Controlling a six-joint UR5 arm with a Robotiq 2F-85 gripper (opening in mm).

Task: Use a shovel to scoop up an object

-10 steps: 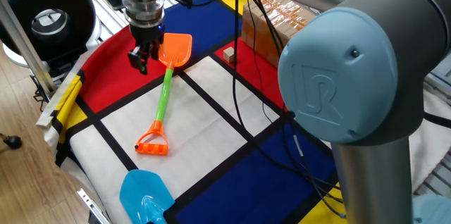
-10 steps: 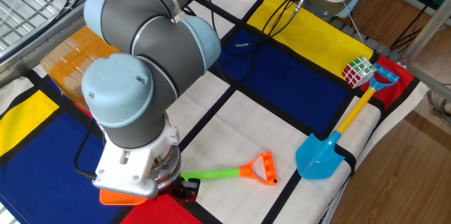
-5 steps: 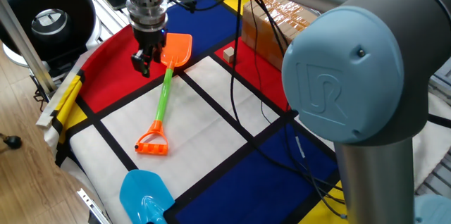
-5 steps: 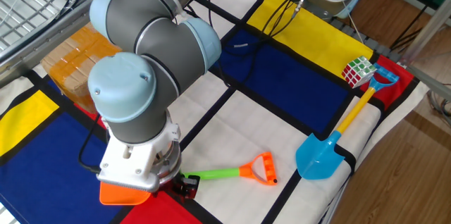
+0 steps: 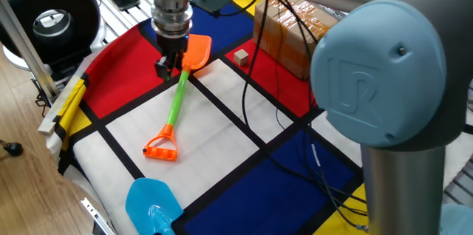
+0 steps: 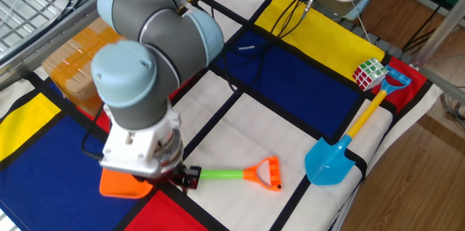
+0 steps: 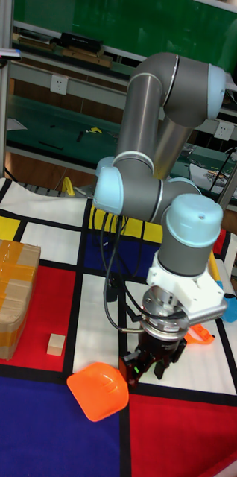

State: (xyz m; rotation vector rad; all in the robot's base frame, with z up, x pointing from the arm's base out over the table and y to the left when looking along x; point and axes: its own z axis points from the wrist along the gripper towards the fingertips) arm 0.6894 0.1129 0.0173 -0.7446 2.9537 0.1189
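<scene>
Shovel (image 5: pixel 177 94): glossy plastic; orange scoop blade, thin green shaft, orange D-loop; lying flat on the cloth.
Gripper (image 5: pixel 170 67): black fingers open at the shaft just behind the blade.
Cube (image 5: pixel 241 58): small, pale wood, near the blade, apart.
Surface: cloth (image 5: pixel 222 128) in red, blue, yellow, white blocks with black bands.
Room: green-topped workbenches (image 7: pixel 74 52) behind.

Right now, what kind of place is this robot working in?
Probably a robotics lab: a test table under a color-block cloth, metal shelving with wall outlets behind, and toy props like the orange shovel and a Rubik's cube.
</scene>
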